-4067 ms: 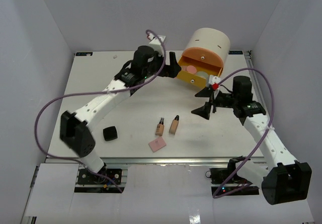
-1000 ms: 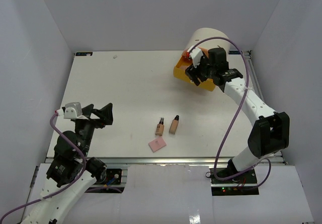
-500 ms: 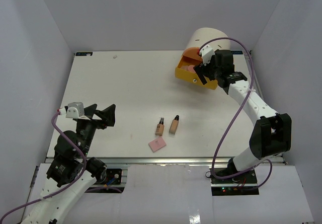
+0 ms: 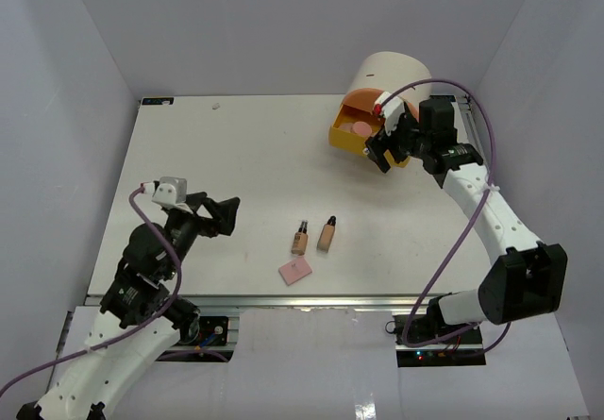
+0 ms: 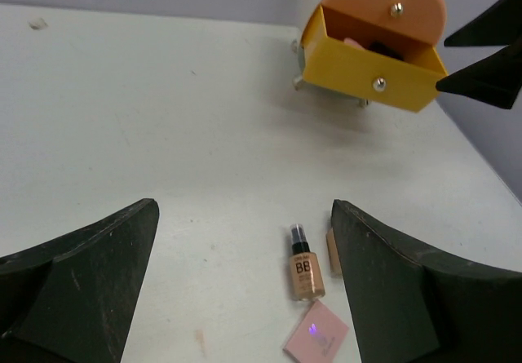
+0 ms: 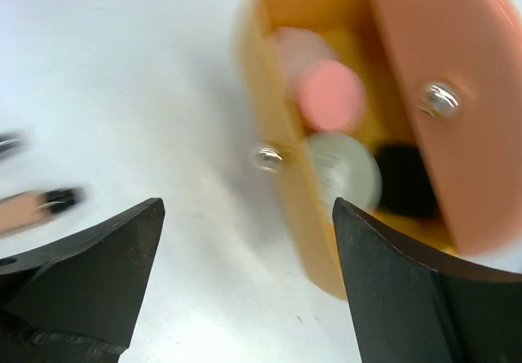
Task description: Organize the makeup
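Two beige black-capped bottles (image 4: 300, 239) (image 4: 327, 234) lie side by side on the white table, with the flat pink square (image 4: 295, 271) just in front of them. My left gripper (image 4: 226, 215) is open and empty, left of them. In the left wrist view (image 5: 243, 216) one bottle (image 5: 304, 267) and the pink square (image 5: 316, 337) show; the other bottle (image 5: 333, 253) is half hidden by a finger. My right gripper (image 4: 380, 149) is open and empty at the open yellow drawer (image 4: 351, 140). The right wrist view (image 6: 249, 208) shows a pink round thing (image 6: 330, 95), the pale green jar (image 6: 342, 171) and a black item (image 6: 405, 179) in the drawer.
The big cream cylinder (image 4: 392, 75) stands at the back right, its pink drawer front (image 6: 432, 94) above the yellow drawer. White walls close in the table on three sides. The table's near edge runs just in front of the pink square.
My left arm has swung left, away from the yellow drawer. My right gripper has moved in to the yellow drawer's right front corner.
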`<act>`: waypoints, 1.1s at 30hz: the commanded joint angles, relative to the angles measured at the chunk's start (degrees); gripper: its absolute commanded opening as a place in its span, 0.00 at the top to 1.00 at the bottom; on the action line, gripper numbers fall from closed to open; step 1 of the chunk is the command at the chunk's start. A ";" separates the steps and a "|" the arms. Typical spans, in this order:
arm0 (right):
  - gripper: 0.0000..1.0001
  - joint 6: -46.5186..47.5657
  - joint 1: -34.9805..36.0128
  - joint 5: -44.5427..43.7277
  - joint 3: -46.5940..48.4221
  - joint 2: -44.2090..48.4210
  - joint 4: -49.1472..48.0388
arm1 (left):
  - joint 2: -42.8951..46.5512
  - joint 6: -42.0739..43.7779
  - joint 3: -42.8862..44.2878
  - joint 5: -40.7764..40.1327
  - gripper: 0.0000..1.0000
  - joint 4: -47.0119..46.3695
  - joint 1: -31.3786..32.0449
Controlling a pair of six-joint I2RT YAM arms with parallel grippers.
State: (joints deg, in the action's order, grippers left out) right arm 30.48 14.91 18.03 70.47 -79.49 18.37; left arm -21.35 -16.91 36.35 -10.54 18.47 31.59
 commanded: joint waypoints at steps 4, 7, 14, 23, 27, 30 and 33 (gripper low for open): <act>0.10 7.01 0.27 37.18 -13.53 8.86 8.15 | -28.43 -8.30 4.44 18.24 0.07 6.08 0.05; 0.10 4.06 -1.24 34.89 -15.10 10.64 5.83 | -37.64 -13.89 4.80 21.07 0.08 7.10 0.34; 0.10 2.35 -2.61 34.44 -16.11 12.35 4.18 | -46.88 -13.57 8.49 20.51 0.02 8.78 4.95; 0.10 2.48 -3.22 35.28 -16.77 12.67 4.13 | -54.98 -4.68 11.46 17.11 0.02 10.55 16.55; 0.10 2.60 -3.28 35.32 -16.86 12.61 4.13 | -59.92 -3.05 13.87 10.88 0.02 11.98 20.56; 0.10 2.66 -3.45 35.26 -16.91 12.56 4.08 | -62.96 -2.24 15.65 6.90 0.02 13.13 22.85; 0.10 2.66 -3.75 35.44 -16.90 12.52 4.13 | -64.97 -1.81 16.88 4.71 0.02 13.94 24.67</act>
State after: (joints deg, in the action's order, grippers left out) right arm 33.36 11.82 51.63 53.66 -67.81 23.86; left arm -84.88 -20.70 49.75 0.39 30.72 53.95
